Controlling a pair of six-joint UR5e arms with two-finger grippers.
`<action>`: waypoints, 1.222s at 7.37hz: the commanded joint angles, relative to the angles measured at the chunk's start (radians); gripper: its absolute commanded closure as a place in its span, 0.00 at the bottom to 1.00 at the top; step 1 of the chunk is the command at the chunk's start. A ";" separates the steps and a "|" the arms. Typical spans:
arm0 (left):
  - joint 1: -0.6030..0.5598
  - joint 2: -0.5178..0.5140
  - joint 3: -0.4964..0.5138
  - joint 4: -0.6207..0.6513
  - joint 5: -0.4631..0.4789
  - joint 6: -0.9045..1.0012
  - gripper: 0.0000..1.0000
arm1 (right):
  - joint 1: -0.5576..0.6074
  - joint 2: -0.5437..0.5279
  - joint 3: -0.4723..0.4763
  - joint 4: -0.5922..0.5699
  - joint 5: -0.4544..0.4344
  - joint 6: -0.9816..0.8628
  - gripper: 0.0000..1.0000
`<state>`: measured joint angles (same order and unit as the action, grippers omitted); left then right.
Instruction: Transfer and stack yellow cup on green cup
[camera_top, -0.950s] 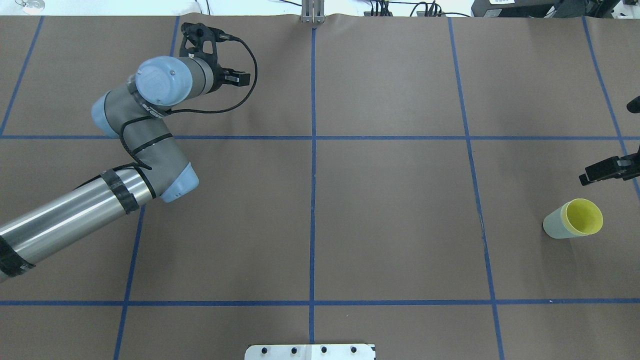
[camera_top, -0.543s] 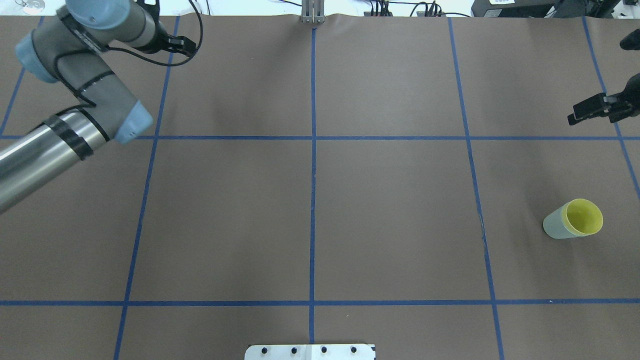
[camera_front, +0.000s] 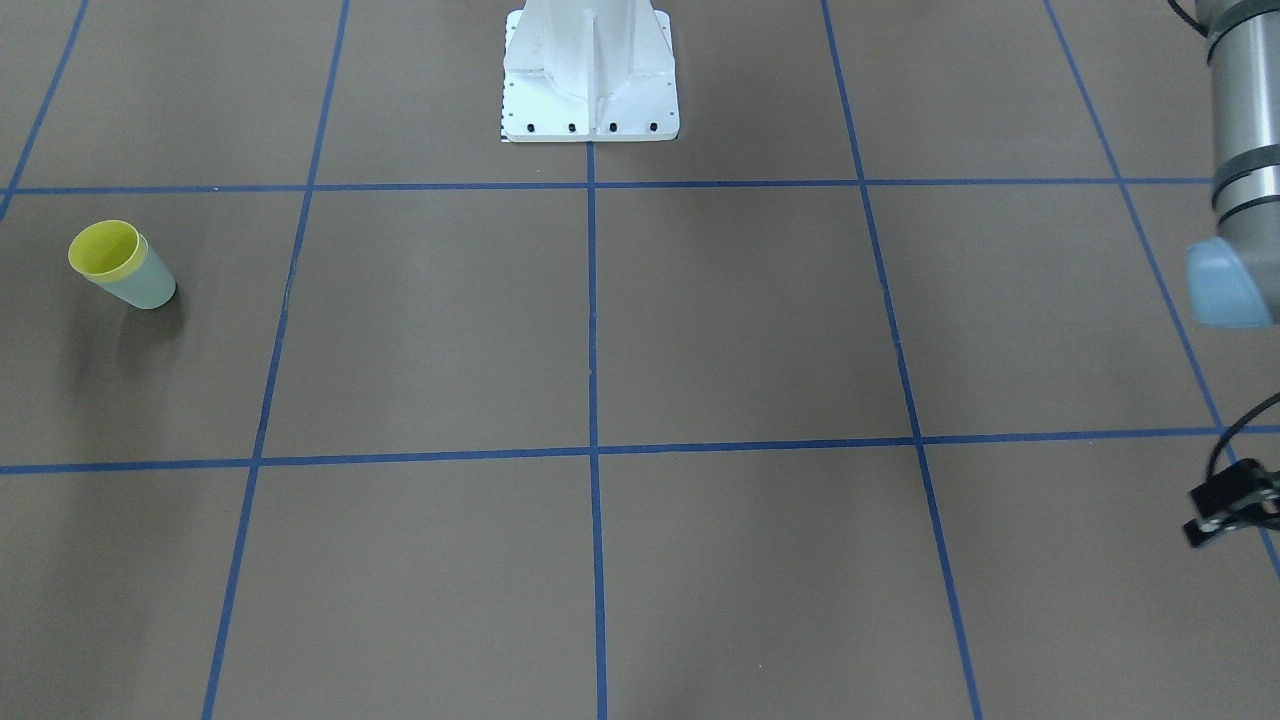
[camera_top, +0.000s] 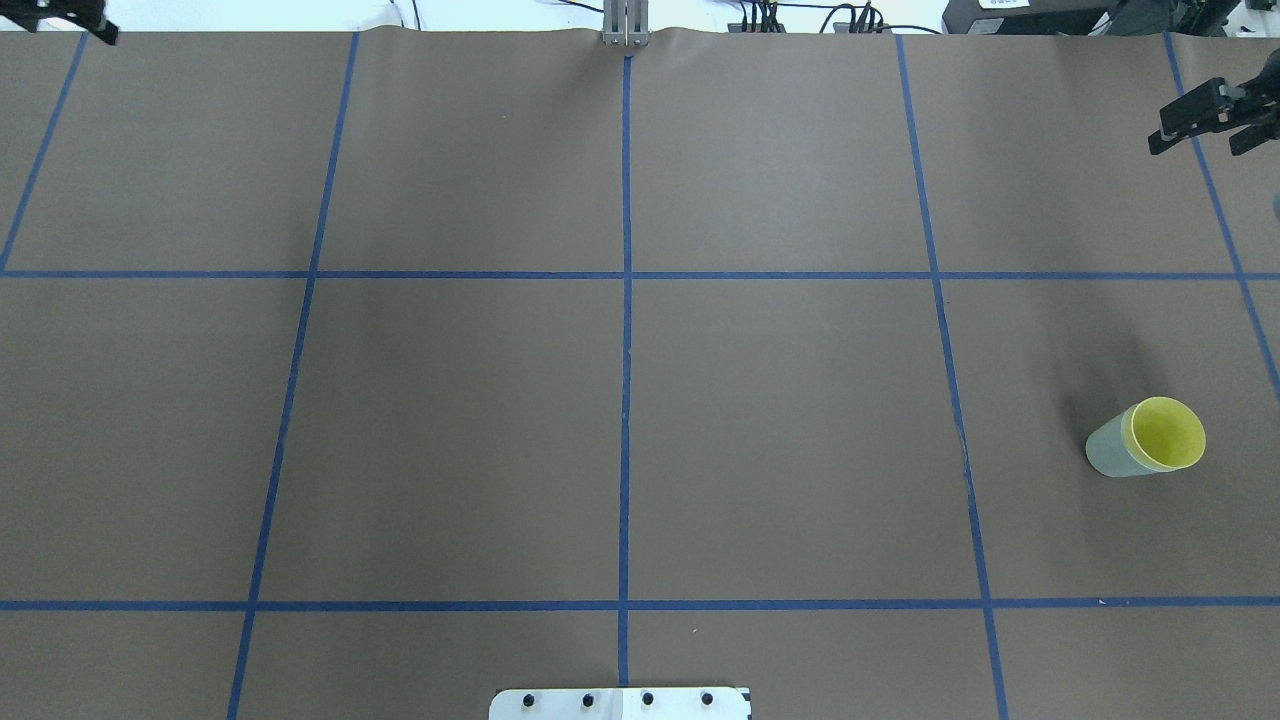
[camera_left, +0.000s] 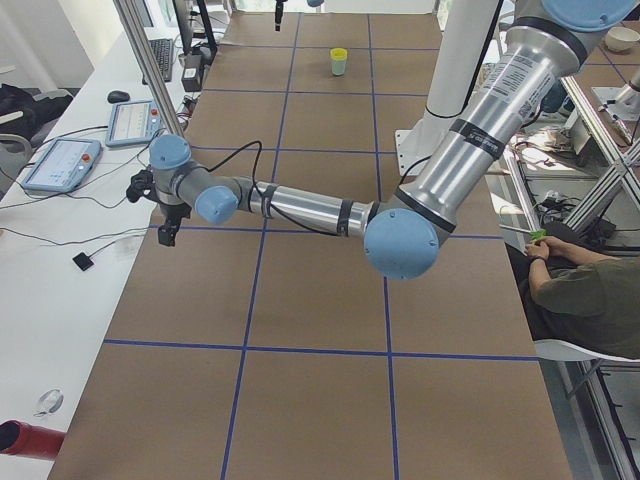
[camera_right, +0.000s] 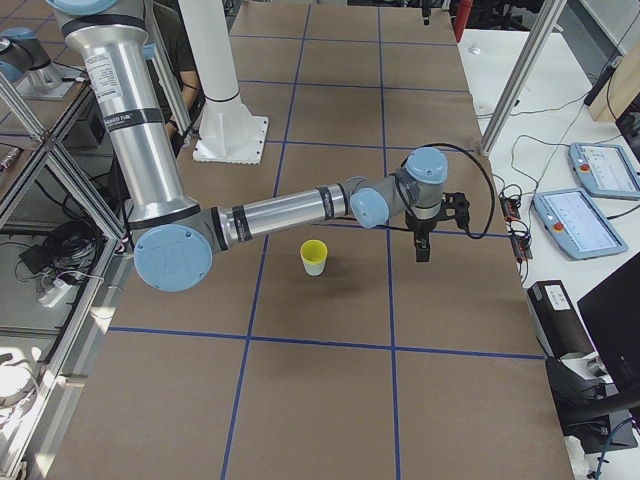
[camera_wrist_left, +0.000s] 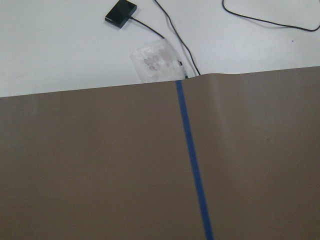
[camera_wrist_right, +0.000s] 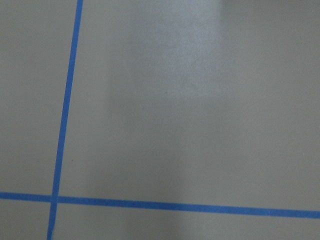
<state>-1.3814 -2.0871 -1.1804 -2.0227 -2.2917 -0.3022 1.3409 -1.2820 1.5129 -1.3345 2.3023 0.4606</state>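
At the far right edge of the table (camera_top: 780, 400), the right end effector (camera_top: 1200, 135) hangs above the brown surface with its two fingers apart, released and holding nothing. It points downward, and its wrist camera shows only bare table crossed by blue tape lines (camera_wrist_right: 62, 100). The right arm (camera_right: 290, 210) stretches out low from its elbow toward that far edge.

Nearer the robot on the same side, clear of the end effector, the yellow cup (camera_top: 1165, 435) sits nested inside the green cup (camera_top: 1103, 452). Its bright rim and a narrow band of its wall show above the green rim. The pair stands upright on the table, inside one of the taped squares, and nothing is touching it.

On the opposite side, the left end effector (camera_front: 1225, 505) hangs over the far left corner of the table, well apart from the cups. Only a small part of it shows in the overhead and front views, but it is released and holding nothing. Its wrist camera looks down on the table's edge. Beyond that edge, a small black box (camera_wrist_left: 121, 11) and thin cables (camera_wrist_left: 172, 37) lie on a white surface. The left arm (camera_left: 300, 205) reaches out nearly level across the table toward that corner.

A white base plate (camera_front: 590, 70) stands at the middle of the table's near edge.
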 joint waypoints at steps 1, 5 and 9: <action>-0.085 0.163 -0.002 0.021 -0.025 0.181 0.01 | 0.085 0.032 -0.088 -0.032 0.028 -0.119 0.00; -0.206 0.278 -0.071 0.199 -0.068 0.287 0.01 | 0.149 0.023 -0.086 -0.167 0.025 -0.238 0.00; -0.208 0.280 -0.309 0.591 -0.077 0.290 0.00 | 0.150 -0.023 -0.048 -0.181 0.020 -0.221 0.00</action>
<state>-1.5878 -1.8207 -1.4011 -1.5368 -2.3660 -0.0196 1.4896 -1.2939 1.4639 -1.5060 2.3232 0.2328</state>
